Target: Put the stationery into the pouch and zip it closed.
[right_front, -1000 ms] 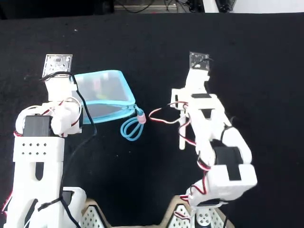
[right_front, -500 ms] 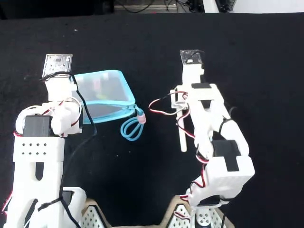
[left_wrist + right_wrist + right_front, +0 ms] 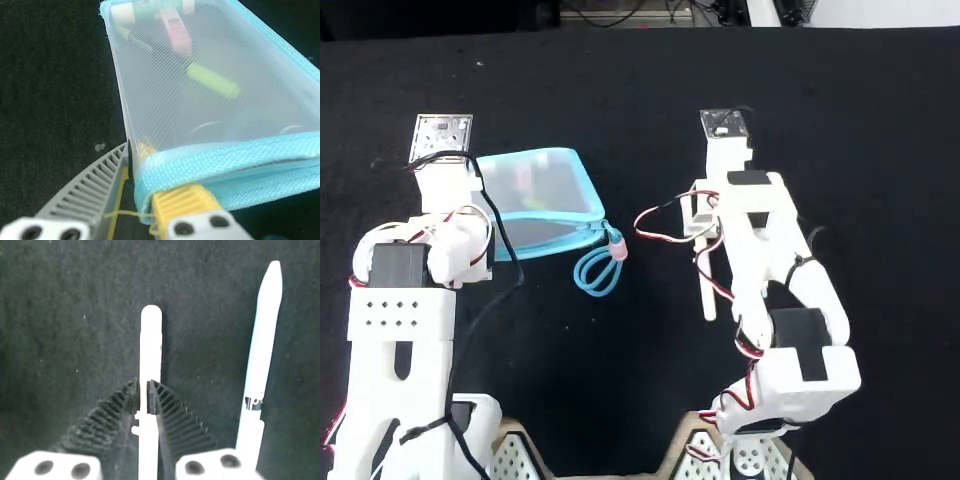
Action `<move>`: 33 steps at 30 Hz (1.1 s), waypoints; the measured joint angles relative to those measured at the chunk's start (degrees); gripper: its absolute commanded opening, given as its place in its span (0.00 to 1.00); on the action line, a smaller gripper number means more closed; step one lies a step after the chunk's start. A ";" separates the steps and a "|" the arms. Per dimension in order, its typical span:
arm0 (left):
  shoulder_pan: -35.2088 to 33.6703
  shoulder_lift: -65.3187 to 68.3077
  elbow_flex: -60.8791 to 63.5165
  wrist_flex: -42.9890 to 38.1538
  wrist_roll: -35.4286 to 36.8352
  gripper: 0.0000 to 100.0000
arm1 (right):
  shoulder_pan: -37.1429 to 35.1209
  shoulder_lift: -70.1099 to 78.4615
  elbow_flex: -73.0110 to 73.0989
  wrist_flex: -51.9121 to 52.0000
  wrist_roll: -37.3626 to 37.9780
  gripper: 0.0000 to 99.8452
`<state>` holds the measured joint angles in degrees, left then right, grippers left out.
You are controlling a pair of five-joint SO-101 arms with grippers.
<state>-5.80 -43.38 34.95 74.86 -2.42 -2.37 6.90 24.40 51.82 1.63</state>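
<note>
Pouch: the light-blue translucent mesh zip pouch [image 3: 535,195] is held up by one corner over the black table [image 3: 880,150]. A pink piece, a green piece and a white piece of stationery show through its wall, and its zip edge looks agape.
Zip pull: a small pink pull [image 3: 617,248] with a blue cord loop [image 3: 597,270] sits at the pouch corner that faces the right arm.
Left arm: the white left arm [image 3: 400,300] stands at the far end of the pouch's zip edge from the pull. Its jaws pinch that corner of the pouch, holding it up.
Right arm: the white right arm [image 3: 760,250] is well apart from the pouch, on the pull side. Its jaws are shut just above a slim white pen [image 3: 150,340], partway along the barrel.
Second pen: another white pen with a tapered tip [image 3: 260,360] lies on the table beside the first one, roughly parallel and not touching it.
Change: over the last second the right arm has closed its jaws just above the pen. The pouch and the left arm have stayed put.
Meaning: the pen is not yet held and the carry to the pouch is still to come. The second pen and the zipping remain to be done.
</note>
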 measured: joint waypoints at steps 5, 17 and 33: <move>0.00 0.00 0.00 0.00 0.00 0.03 | 0.00 0.00 -3.25 0.00 0.00 0.02; 0.00 0.00 0.00 0.00 0.00 0.03 | 0.00 0.00 -3.43 0.00 2.46 0.21; 0.00 0.00 0.00 0.00 0.00 0.03 | -0.88 12.92 -14.42 2.81 4.13 0.21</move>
<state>-5.80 -43.38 34.95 74.86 -2.42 -3.25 19.82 9.98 54.64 5.76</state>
